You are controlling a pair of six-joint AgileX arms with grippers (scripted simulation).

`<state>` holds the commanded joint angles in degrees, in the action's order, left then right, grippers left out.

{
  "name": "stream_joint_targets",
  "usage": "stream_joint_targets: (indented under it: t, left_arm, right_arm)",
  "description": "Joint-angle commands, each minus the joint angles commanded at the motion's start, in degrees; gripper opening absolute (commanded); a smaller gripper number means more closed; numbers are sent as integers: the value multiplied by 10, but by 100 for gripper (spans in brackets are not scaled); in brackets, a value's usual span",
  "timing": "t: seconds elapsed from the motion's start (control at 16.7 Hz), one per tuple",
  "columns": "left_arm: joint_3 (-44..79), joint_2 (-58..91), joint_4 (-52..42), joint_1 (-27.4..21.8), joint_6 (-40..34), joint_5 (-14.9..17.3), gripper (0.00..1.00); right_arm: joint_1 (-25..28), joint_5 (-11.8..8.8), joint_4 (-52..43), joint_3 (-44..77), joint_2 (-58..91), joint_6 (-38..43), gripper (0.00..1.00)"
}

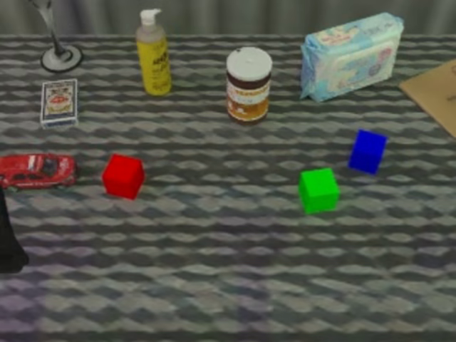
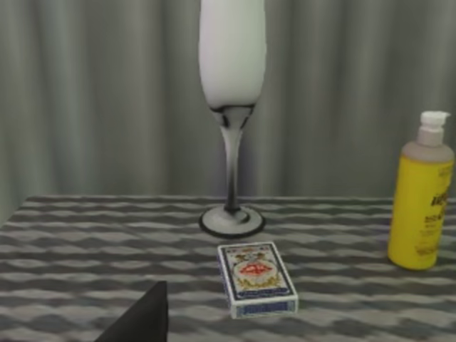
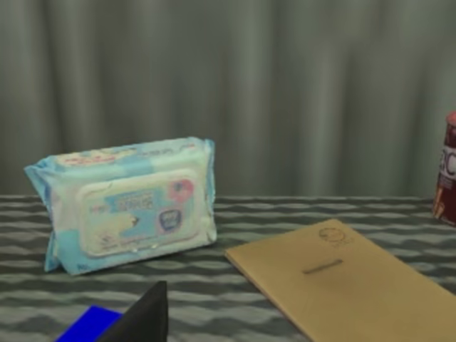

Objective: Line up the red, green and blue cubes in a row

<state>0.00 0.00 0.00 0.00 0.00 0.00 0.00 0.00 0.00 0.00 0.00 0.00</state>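
No row is formed yet: the matte red cube (image 1: 123,176), green cube (image 1: 318,189) and blue cube (image 1: 368,151) lie scattered on the desk; finger states cannot be told.

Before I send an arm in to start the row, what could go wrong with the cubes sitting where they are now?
1. The red cube sits close beside the toy car; a wide approach by the left arm could nudge the car.
2. The green cube and blue cube lie near each other and turned at different angles, so grasping one may bump the other or grip it skewed.
3. The jar stands behind the middle, where a high carry could clip it.
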Motion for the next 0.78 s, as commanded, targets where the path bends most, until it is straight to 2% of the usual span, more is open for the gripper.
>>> stream_joint_targets:
  t: [0.36,0.78]
  left_arm:
    - [58,59,-32,-11,-1,2,100]
    - [323,381,-208,-53,0,3,100]
  right_arm:
    - [0,0,0,0,0,0,100]
    - [0,0,0,0,0,0,100]
